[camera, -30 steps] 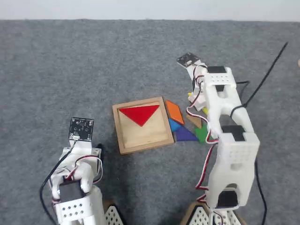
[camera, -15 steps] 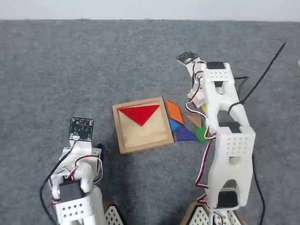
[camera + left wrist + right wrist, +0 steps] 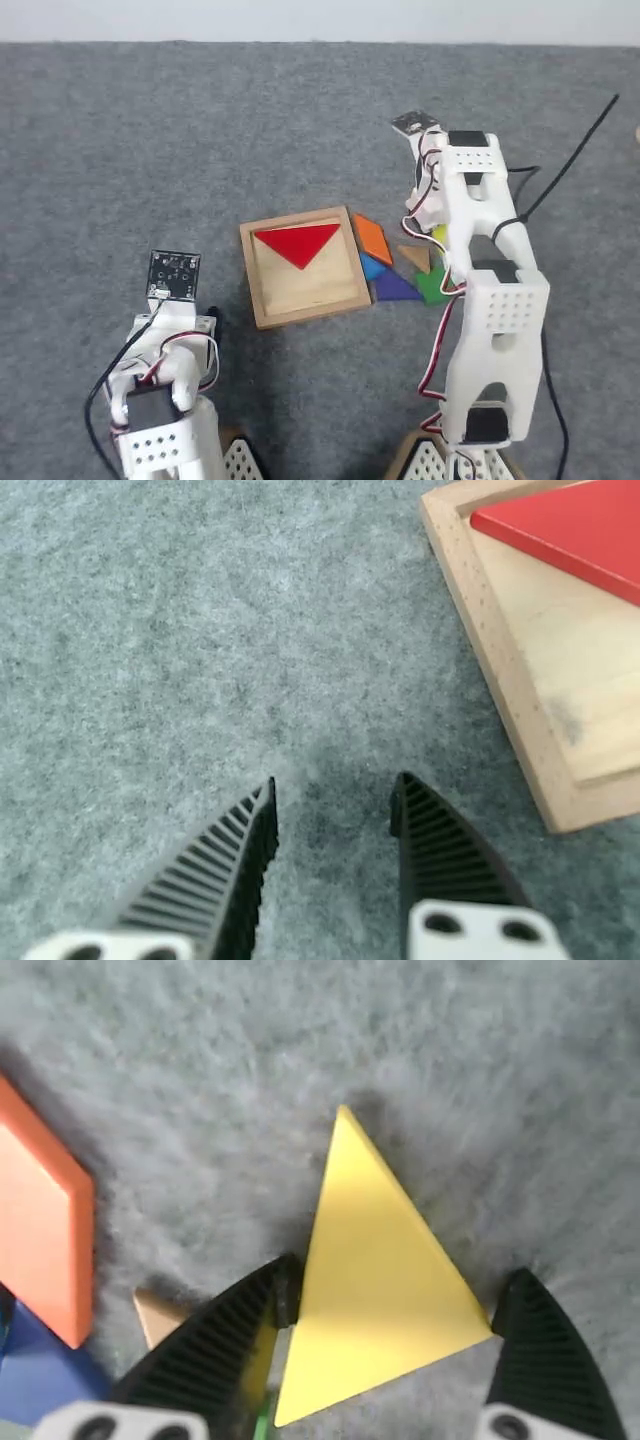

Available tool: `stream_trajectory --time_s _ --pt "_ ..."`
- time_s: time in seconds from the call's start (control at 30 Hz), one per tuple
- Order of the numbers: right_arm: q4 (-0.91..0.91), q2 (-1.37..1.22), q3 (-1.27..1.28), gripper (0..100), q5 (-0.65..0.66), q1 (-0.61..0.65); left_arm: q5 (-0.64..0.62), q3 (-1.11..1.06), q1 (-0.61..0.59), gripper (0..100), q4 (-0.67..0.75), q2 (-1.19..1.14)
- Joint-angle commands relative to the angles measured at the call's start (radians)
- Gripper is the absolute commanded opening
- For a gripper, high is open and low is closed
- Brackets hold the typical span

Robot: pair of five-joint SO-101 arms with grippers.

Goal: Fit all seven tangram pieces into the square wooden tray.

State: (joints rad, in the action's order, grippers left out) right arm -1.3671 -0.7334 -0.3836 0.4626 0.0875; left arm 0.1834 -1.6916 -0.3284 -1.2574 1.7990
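The square wooden tray (image 3: 262, 307) lies mid-table with a red triangle (image 3: 298, 243) in its far part. Right of it sit an orange parallelogram (image 3: 372, 238), a blue piece (image 3: 371, 267), a purple triangle (image 3: 394, 288), a tan triangle (image 3: 414, 257) and a green piece (image 3: 431, 286). The yellow triangle (image 3: 375, 1290) lies flat on the carpet. My right gripper (image 3: 400, 1275) is open, one finger on each side of it, one finger (image 3: 235, 1325) against its edge. My left gripper (image 3: 335, 800) stands open over bare carpet near a corner of the tray (image 3: 495, 670).
Grey carpet covers the whole table. The right arm (image 3: 490, 290) hangs over the loose pieces and hides part of them. The left arm (image 3: 165, 370) stays at the front left. A black cable (image 3: 570, 160) runs off to the right.
The right arm has shifted slightly to the right above the loose pieces. The left arm, the tray and the pieces have not moved, except the yellow triangle, which has shifted to the right.
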Motion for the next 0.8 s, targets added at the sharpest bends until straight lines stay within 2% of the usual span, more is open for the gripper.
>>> stream_trajectory --time_s 0.0,0.67,0.77 --pt "-0.048 0.013 -0.017 32.1 -0.023 -0.041 -0.006 0.008 0.003 19 -0.006 0.018" --pt "-0.053 -0.007 -0.021 32.3 -0.12 -0.074 -0.006 0.008 0.003 19 -0.006 0.018" --pt "-0.053 -0.008 -0.018 34.9 -0.121 -0.074 -0.006 0.008 0.003 19 -0.006 0.018"
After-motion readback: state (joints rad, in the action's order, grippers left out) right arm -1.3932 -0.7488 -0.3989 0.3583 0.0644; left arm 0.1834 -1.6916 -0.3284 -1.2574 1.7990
